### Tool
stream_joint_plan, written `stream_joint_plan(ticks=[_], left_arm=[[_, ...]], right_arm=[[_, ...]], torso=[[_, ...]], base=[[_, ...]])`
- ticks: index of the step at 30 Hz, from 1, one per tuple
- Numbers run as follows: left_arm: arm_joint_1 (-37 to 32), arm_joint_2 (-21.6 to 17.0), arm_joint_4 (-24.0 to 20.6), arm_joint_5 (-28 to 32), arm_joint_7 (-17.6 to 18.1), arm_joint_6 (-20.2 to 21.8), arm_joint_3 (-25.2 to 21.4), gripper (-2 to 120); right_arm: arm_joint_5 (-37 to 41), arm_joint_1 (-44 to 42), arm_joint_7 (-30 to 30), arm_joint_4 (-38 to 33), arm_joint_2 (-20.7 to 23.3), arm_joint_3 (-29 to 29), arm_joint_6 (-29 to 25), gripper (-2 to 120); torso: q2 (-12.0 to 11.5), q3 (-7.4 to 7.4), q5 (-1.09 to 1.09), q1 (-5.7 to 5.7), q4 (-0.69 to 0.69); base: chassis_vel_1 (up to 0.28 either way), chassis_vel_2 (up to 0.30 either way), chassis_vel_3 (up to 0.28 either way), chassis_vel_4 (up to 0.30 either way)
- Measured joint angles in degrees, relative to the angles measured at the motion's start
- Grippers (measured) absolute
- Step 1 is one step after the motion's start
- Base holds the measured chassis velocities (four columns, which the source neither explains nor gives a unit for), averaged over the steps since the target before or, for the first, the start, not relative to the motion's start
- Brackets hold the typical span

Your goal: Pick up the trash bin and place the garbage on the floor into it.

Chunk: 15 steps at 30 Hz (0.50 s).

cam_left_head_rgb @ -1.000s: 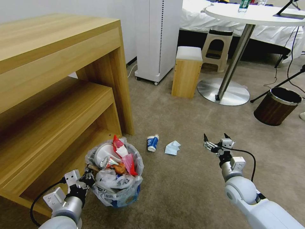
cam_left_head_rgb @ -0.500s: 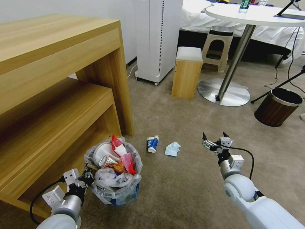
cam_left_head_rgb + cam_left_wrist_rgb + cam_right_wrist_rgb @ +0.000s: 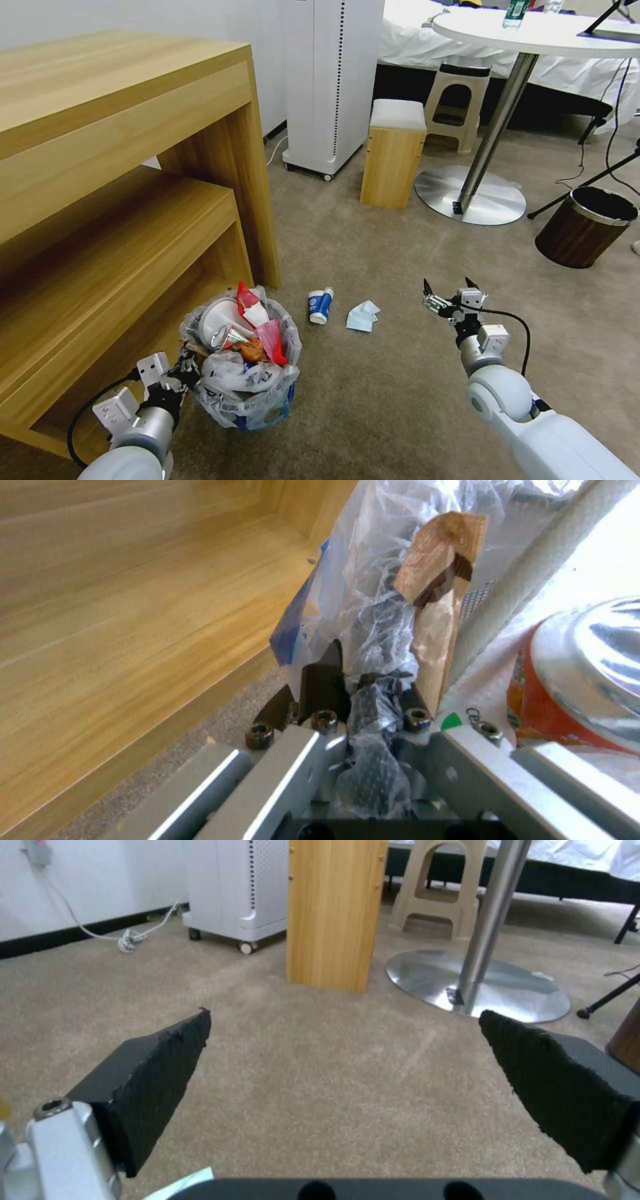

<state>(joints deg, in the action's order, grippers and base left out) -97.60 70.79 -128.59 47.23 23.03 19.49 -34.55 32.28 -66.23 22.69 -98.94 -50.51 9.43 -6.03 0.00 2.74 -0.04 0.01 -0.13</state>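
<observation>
Left gripper (image 3: 363,700) clamped on trash bin (image 3: 373,600) rim

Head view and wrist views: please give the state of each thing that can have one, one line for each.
trash bin: upright, heaped with litter, rim held by left pincer.
left pincer: shut on the bin's bag and rim.
right pincer: open, empty, above the carpet.
blue-white cup: lying on its side on the carpet.
tissue: crumpled, on the carpet.
brown bin: upright, open top.

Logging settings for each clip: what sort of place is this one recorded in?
Probably a hotel-style bedroom: a bed with white bedding at the back, a round pedestal table, carpeted floor, and a low wooden bench unit beside the trash bin.
</observation>
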Motion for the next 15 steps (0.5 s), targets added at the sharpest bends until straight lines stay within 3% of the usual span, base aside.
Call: stream_joint_plan(ticks=[15], left_arm=[[-0.66,0.37,-0.57,-0.42,-0.18,0.02,0.13,1]], right_arm=[[-0.14,-0.57,-0.09,-0.51,0.13,0.39,-0.34,100]], torso=[[-0.01,0.00,0.00,0.00,0.00]], base=[[0.000,0.000,0.000,0.000]])
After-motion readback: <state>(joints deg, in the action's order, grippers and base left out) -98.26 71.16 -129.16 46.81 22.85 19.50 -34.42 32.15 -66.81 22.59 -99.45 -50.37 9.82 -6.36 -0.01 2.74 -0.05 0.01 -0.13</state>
